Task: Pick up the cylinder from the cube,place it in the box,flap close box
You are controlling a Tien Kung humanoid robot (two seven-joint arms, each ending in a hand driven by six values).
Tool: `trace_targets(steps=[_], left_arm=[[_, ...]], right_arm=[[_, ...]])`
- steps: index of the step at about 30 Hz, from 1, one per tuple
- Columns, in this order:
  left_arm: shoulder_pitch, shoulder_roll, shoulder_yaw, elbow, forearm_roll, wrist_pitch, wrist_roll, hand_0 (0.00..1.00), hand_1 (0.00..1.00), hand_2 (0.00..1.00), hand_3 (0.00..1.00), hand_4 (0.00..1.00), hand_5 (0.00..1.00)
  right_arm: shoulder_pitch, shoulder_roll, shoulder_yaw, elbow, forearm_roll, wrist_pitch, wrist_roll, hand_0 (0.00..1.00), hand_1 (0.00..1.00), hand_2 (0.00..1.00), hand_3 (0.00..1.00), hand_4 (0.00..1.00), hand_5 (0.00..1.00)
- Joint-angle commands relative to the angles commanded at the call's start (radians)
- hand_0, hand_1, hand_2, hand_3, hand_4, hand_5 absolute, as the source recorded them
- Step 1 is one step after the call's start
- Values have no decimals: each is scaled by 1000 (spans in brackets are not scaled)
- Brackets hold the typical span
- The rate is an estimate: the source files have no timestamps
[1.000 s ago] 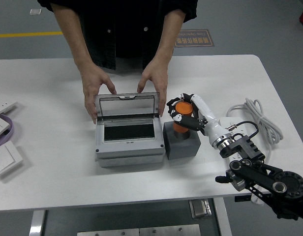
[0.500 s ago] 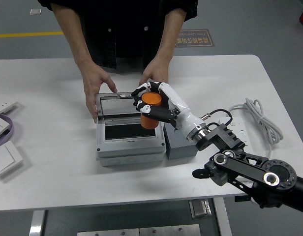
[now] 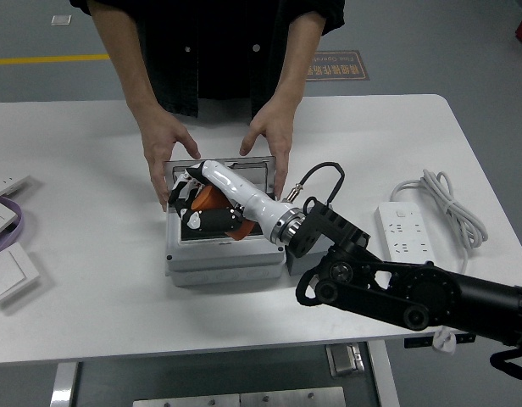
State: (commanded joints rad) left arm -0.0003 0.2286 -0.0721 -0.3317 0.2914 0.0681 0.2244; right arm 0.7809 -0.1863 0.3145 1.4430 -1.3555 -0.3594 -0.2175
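My right hand (image 3: 196, 202) is reaching over the open box (image 3: 217, 254), fingers curled tight around the orange cylinder (image 3: 212, 205), which is tipped on its side just above the box's dark opening, not yet let go. I hold it low and angled so it can slip down into the cavity instead of landing on the grey rim. My forearm crosses over the box's right part, so the cube (image 3: 297, 246) just right of the box is mostly hidden behind my wrist; I judge its top is now bare, since the cylinder is in my grip. A person stands behind the box with 2 hands on it: one hand (image 3: 169, 146) at its left back corner, the other hand (image 3: 269, 140) at its right back corner, holding the clear lid (image 3: 257, 174) up and steadying the box so it doesn't slide while I load it. My left hand isn't in view. Right of the box, well apart, a white power strip (image 3: 403, 231) lies idle. Step in hand: placing. Next I'd need to loosen my fingers, pull clear, then the flap can come down
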Motion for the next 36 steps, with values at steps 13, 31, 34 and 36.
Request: trace_targets(steps=[13,31,34,36], left_arm=[[-4,1,0,0,2,1,-1,621,591,605,651,743,296],[-1,2,6,0,-5,-7,7,622,591,605,650,743,296],[-1,2,5,0,-4,-8,8,622,592,605,652,742,295],[-1,2,5,0,-4,-8,8,622,592,605,652,742,295]], right_arm=[[33,38,-53,-107,-304,47,-41,44,121,191,162,2,2],[45,57,-64,-174,-270,111,58,823,712,698,685,352,172],[45,57,-64,-176,-266,111,63,856,742,742,711,419,183],[44,57,-64,-177,-262,110,65,856,742,742,711,419,183]])
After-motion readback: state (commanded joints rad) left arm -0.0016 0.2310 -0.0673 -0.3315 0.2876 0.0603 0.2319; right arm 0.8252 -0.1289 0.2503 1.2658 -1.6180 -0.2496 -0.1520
